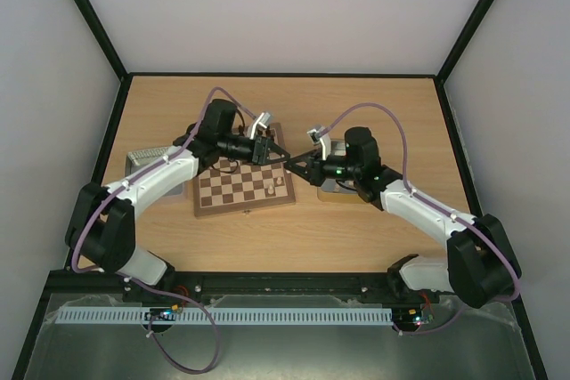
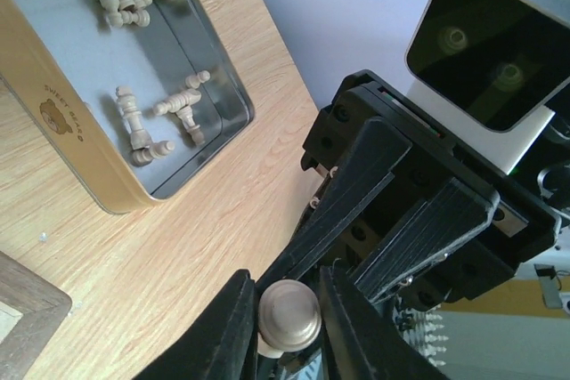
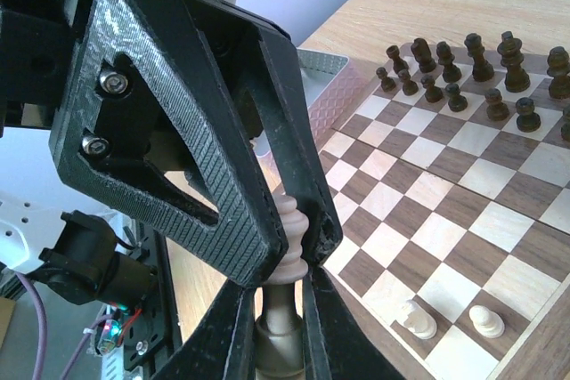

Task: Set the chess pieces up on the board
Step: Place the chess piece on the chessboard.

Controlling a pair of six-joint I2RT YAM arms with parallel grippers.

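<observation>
I see the desk (image 1: 374,229) carrying the board (image 1: 223,193), which lies below both grippers where they meet over its edge.

In the left wrist view, a gold-walled tin (image 2: 93,175) sits beyond the left gripper (image 2: 288,295) and to its left. Loose cream pieces (image 2: 134,126) lie on the tin's floor.

The left gripper's fingers press on both sides of one pale chess piece (image 3: 287,220). The right gripper (image 3: 278,295) is clamped on the other end of the same piece, so the piece is off the board, held between the two.

In the right wrist view, dark pieces (image 3: 481,55) stand along the board's far rows, right of the right gripper. Two cream pawns (image 3: 414,318) stand on the squares nearest that gripper.
</observation>
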